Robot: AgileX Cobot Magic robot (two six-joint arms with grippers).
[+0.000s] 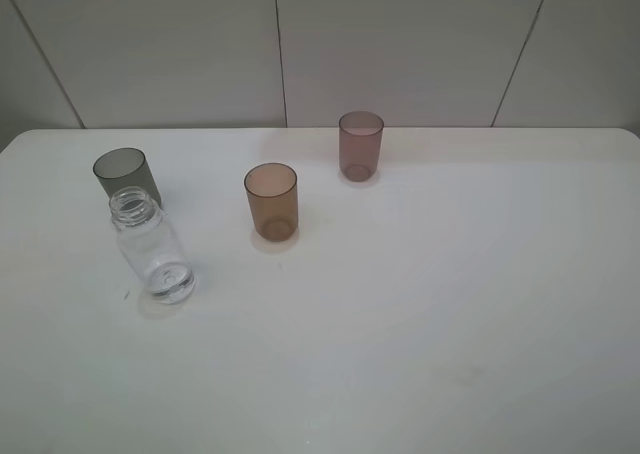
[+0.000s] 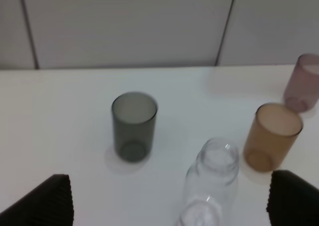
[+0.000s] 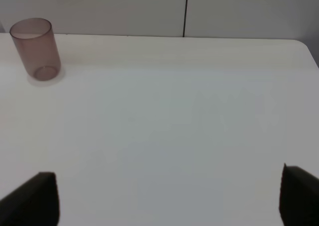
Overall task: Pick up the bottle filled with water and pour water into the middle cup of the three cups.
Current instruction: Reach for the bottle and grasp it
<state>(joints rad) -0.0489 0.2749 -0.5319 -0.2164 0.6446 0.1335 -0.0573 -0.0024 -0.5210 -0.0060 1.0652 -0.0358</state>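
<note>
Exterior high: the white table [image 1: 450, 324] takes up most of the view, and neither arm shows in it. The right half and the near side are bare, so you have plenty of room there. The far edge runs just behind the mauve cup [image 1: 360, 146], with the wall right behind it.

The bottle [image 1: 153, 249] stands upright at left with no cap on. The water level is too clear to read. It sits just in front of the grey cup [image 1: 126, 174]; the two overlap in this view, but the left wrist view shows a gap between them.

The middle cup [image 1: 271, 202], amber and upright with its mouth open, is to the right of the bottle and clear of both neighbours. The three cups form a shallow V with the middle one nearest the front, probably spaced that way so a tilted bottle clears the outer two.

The left gripper [image 2: 169, 201] is spread wide and grasping nothing. In its own view the bottle sits between the fingertips, touching neither.

The right gripper [image 3: 167, 198] is also released, over bare table and well away from the mauve cup.

My read is that you'll want to come in from the near side; the grey cup crowds the bottle's back.
</note>
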